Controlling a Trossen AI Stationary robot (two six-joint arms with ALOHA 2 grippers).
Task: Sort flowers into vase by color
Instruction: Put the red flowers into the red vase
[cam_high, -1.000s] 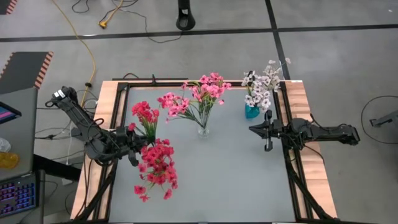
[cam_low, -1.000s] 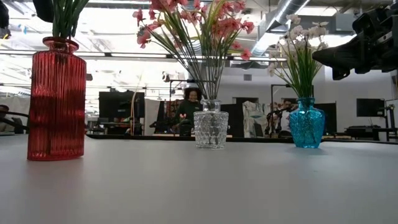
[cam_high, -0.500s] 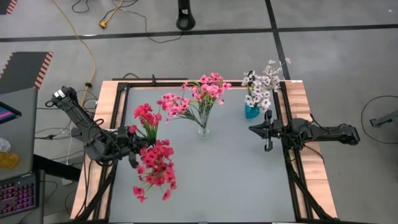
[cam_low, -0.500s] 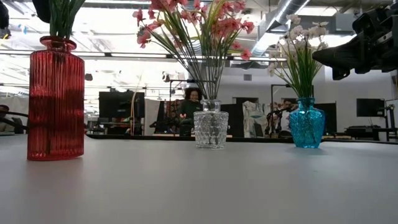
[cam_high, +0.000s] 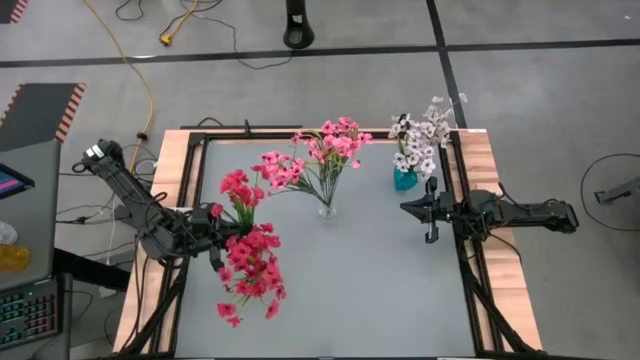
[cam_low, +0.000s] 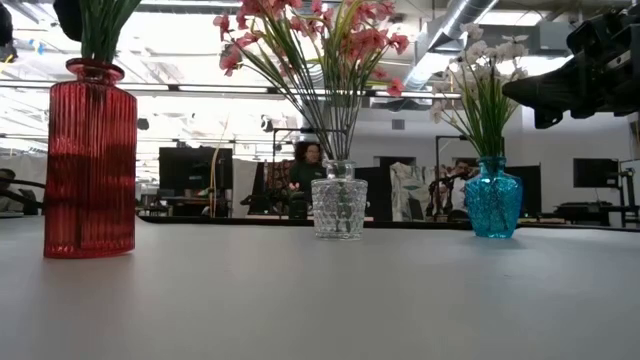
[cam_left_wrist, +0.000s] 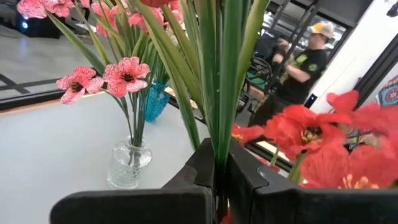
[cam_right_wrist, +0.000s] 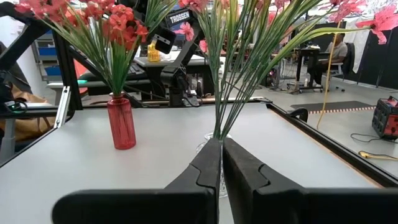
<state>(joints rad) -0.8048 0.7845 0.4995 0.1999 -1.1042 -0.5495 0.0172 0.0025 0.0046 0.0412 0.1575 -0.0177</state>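
Observation:
Red flowers (cam_high: 238, 188) stand in the ribbed red vase (cam_low: 90, 160) at the table's left. Pink flowers (cam_high: 330, 145) fill the clear vase (cam_low: 339, 200), and white flowers (cam_high: 420, 140) the blue vase (cam_low: 492, 200). My left gripper (cam_high: 222, 238) is beside the red vase, shut on the stems of the red bunch in it. Its blossoms spread toward the near edge. My right gripper (cam_high: 404, 208) waits shut near the blue vase, holding nothing. My left gripper pinches the green stems (cam_left_wrist: 219, 155) of the red bunch between its two fingers (cam_left_wrist: 245, 177). The stems run across the fingers and fan out beyond them. Red blossoms (cam_left_wrist: 329, 134) hang close beside the gripper, clear of the table.
The clear and blue vases stand in the far half of the grey table (cam_high: 360, 290), the red vase nearer the front. A black frame (cam_high: 465, 270) and wooden edge border the table. People and desks show in the room beyond.
My left gripper has sunk slightly, still shut on the red bunch. The red blossoms in the vase have shifted a little.

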